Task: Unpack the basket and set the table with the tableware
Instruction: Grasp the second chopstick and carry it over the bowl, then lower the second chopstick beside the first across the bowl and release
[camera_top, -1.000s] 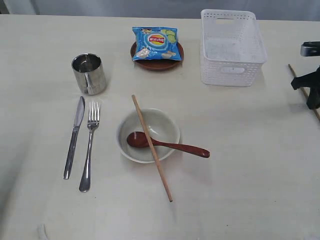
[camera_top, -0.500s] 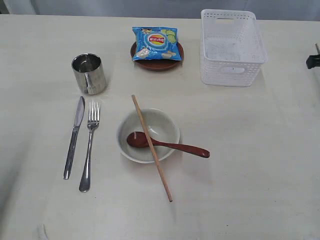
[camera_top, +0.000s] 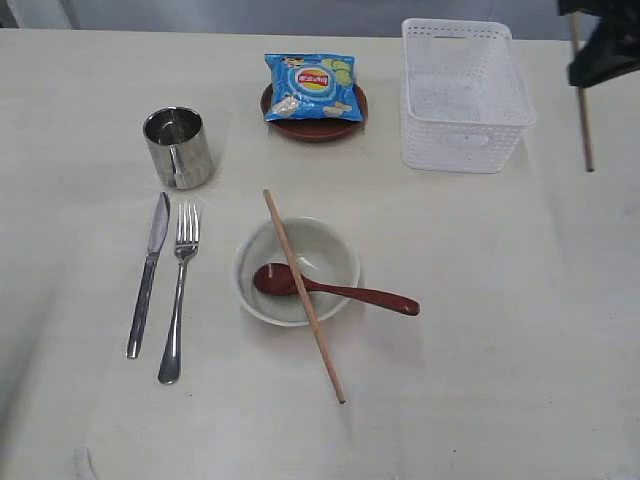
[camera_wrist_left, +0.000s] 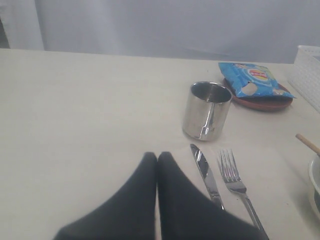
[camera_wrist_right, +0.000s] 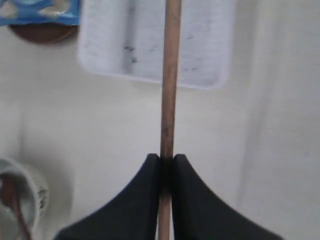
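1. Basket (camera_top: 466, 95): upper right of the exterior view, standing on the table (camera_top: 480, 350).
2. Held chopstick (camera_top: 582, 110): just right of the basket, pinched between the narrow jaws of the right gripper (camera_wrist_right: 166, 159). Its lower tip seems clear of the table.
3. Centre: bowl (camera_top: 335, 250) with the spoon (camera_top: 340, 291) in it and the laid chopstick (camera_top: 304, 296) across its rim.
4. Left: knife (camera_top: 148, 272) and fork (camera_top: 178, 290) side by side, mug (camera_top: 178, 147) above them.
5. Top centre: chip bag (camera_top: 311, 88) on the plate (camera_top: 315, 131).
6. Left gripper (camera_wrist_left: 157, 156): jaws pressed together, holding nothing.

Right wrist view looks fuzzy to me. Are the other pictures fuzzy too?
Right wrist view: yes, the basket looks soft and washed out; left wrist view: sharper, with bright reflections on the mug; exterior view: clear, with only faint shadows.
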